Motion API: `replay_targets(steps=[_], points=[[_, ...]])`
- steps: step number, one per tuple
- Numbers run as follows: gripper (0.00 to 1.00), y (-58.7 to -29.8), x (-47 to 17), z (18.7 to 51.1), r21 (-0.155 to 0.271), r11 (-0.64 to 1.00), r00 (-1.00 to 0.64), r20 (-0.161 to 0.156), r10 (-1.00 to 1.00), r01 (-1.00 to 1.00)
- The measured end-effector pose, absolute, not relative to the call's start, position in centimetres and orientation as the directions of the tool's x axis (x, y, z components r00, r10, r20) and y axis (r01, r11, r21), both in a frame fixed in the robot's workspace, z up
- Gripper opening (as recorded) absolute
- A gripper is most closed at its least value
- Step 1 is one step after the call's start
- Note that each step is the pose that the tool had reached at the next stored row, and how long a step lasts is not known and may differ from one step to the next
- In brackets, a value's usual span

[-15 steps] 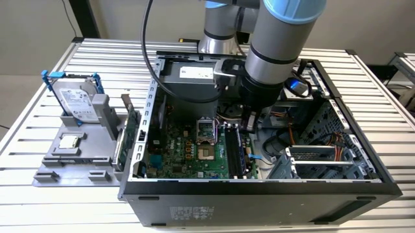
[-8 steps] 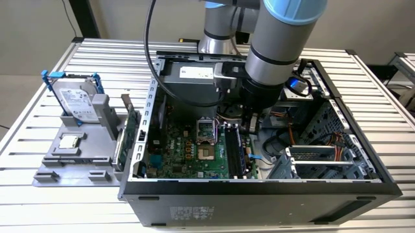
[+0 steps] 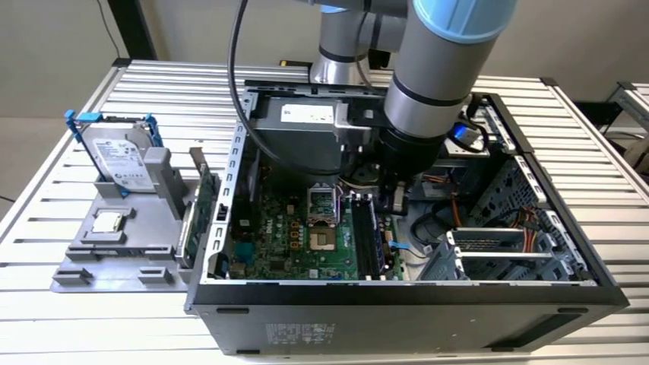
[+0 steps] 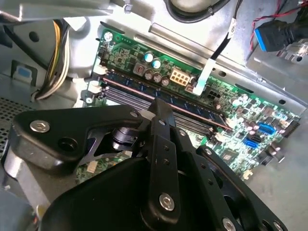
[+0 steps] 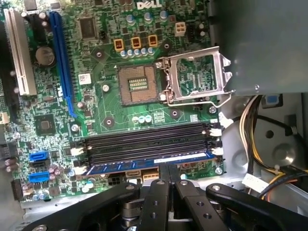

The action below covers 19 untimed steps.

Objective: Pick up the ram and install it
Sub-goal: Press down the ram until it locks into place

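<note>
The ram (image 5: pixel 144 165) is a long dark blue stick lying in the motherboard's outermost memory slot, beside three empty black slots (image 5: pixel 144 143). My gripper (image 5: pixel 169 169) is shut, its two black fingers pressed together with their tips at the ram's upper edge near its middle. The fingers close along the stick's length, not across it. In the second wrist view the same fingertips (image 4: pixel 161 108) meet the ram (image 4: pixel 192 107). In the exterior view the gripper (image 3: pixel 390 201) is down inside the open computer case (image 3: pixel 406 293), over the memory slots.
The CPU socket (image 5: pixel 138 84) lies open with its metal lid (image 5: pixel 195 77) flipped up. Cable bundles (image 5: pixel 255 139) run beside the slots. Outside the case, a grey fixture (image 3: pixel 112 255) holds a hard drive (image 3: pixel 120 161), a CPU chip (image 3: pixel 108 222) and an upright green card (image 3: pixel 203 201).
</note>
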<state>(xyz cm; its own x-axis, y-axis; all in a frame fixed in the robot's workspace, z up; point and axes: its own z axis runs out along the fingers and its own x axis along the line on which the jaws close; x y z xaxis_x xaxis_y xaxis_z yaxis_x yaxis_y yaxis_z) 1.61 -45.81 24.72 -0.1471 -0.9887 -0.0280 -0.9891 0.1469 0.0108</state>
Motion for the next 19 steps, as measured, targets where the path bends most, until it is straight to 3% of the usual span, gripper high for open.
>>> replay_targets(steps=[19], points=[[0.0,-47.0,1.5,24.3,0.011,0.023,-0.024,-0.028,-0.999,-1.0]])
